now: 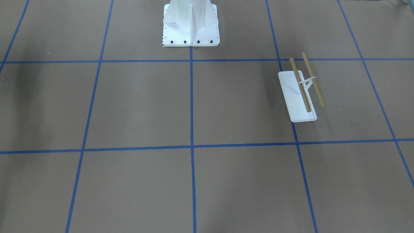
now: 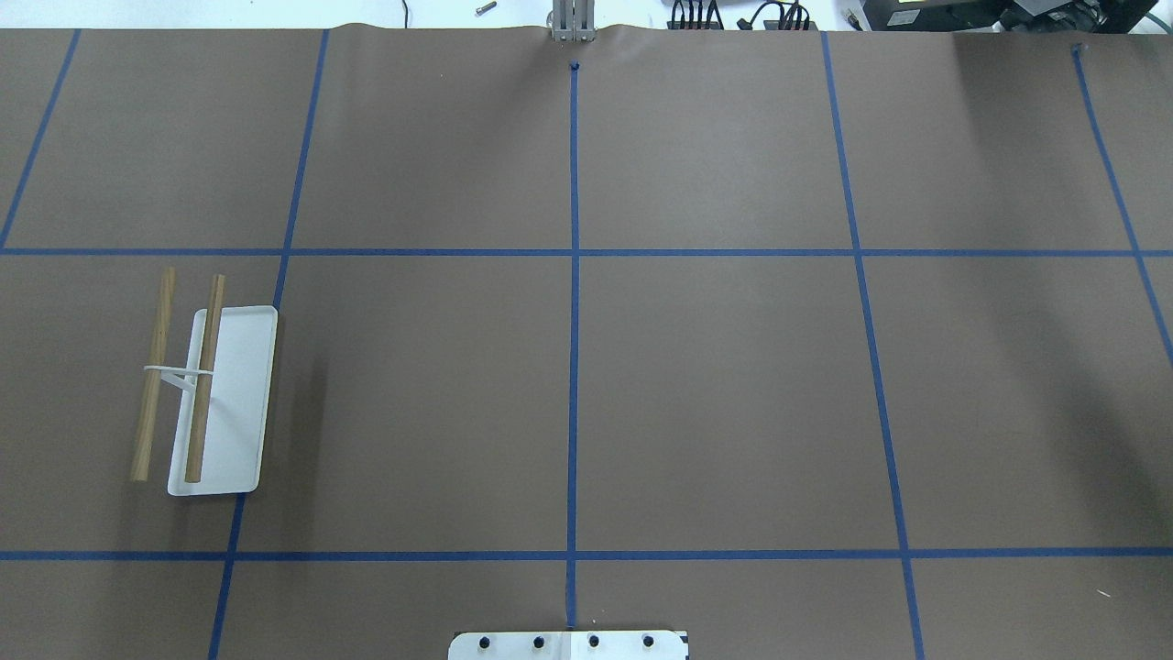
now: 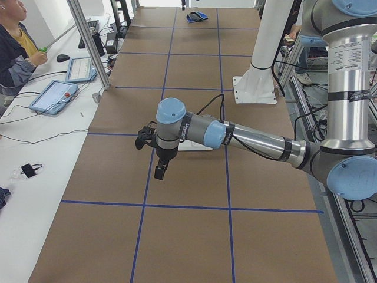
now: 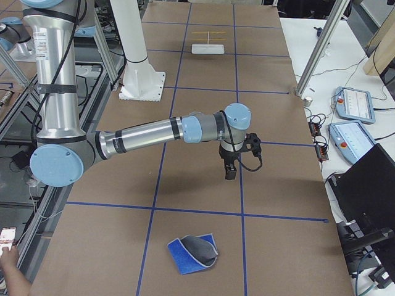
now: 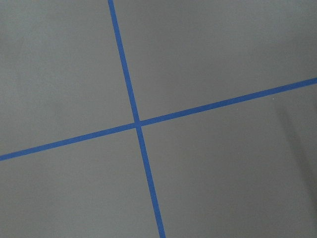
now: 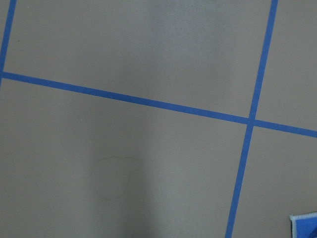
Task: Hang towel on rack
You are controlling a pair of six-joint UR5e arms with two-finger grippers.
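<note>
Two arms: each stretches over its own end of the table point(image 1: 145, 106), each wrist bent so that its gripper points down at the brown paper.
Left gripper point(image 3: 159, 172): hangs above a blue tape line. It shows only in the left-end view, so whether its jaws are apart or together cannot be told.
Right gripper point(image 4: 231, 173): hangs above the paper just beside a tape line. It shows only in the right-end view, so the state of its jaws cannot be told either.
Towel point(image 4: 192, 253): lies loosely folded on the paper near the table's end on the robot's right, well apart from the right gripper. A grey flap lies over the blue side. The right wrist camera catches just a blue corner with the pale stitched edge at its lower right.
Rack point(image 2: 220, 394): stands on the robot's left half, its white base flat on the paper and touching a tape line. The thin white support carries both wooden rods, parallel and bare.
Towel and rack: at opposite ends of the table, well apart.
Pedestal point(image 1: 190, 26): white and bolted, at the middle of the robot's side.
Left wrist camera: only brown paper and a crossing of blue tape.
Operator point(image 3: 15, 41): sits at the side bench in the left-end view.
</note>
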